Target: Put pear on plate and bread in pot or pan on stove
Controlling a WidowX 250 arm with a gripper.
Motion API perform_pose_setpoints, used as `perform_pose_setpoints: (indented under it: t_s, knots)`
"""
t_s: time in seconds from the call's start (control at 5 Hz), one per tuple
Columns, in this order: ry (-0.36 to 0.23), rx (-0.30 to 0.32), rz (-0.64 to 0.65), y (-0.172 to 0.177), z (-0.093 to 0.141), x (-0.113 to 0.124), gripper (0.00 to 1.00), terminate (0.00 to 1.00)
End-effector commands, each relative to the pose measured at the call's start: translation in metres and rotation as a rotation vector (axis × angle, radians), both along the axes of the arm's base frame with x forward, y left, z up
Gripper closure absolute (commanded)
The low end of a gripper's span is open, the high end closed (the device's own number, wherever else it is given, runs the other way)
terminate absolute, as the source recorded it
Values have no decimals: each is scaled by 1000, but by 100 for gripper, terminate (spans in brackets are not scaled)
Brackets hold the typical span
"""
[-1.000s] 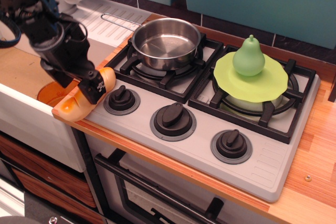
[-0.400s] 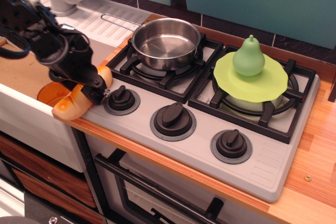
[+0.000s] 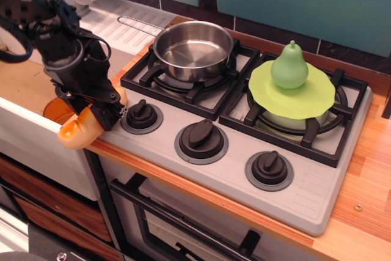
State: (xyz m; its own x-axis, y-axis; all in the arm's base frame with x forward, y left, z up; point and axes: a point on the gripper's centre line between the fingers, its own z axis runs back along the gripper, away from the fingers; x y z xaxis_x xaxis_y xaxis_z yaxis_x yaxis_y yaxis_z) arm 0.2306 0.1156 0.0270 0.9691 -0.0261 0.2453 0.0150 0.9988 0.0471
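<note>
The bread (image 3: 78, 132) lies tilted at the counter's left front corner, with its lower end past the edge. My gripper (image 3: 105, 112) is down over its middle, and the fingers look shut on it. The steel pan (image 3: 193, 51) stands empty on the left burner of the stove (image 3: 305, 197), its wire handle pointing back left. The pear (image 3: 289, 66) stands upright on the lime-green plate (image 3: 311, 99), which rests over the right burner.
An orange round dish (image 3: 56, 109) sits in the sink left of the bread, mostly hidden by my arm. Three black knobs (image 3: 202, 136) line the stove's front. A white draining board (image 3: 125, 19) lies behind the pan's handle. A wooden counter (image 3: 372, 169) runs along the right.
My gripper has settled lower over the bread. The bread has slid down and left, so its lower end now hangs past the counter edge. The pear, plate and pan have not moved.
</note>
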Motion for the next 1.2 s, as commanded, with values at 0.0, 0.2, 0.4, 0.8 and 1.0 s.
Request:
perform_pose_setpoints:
  t_s: [0.0,0.2,0.4,0.8,1.0]
  knots:
    - [-17,81,-14,-4,89,23,100,0]
    - [-1,101,-9,-14,111,39,100,0]
    - [4,84,-14,-33,118,58,100,0]
    - [8,66,-20,-61,118,90,100,0]
    - [-2,51,-30,-69,108,104,100,0]
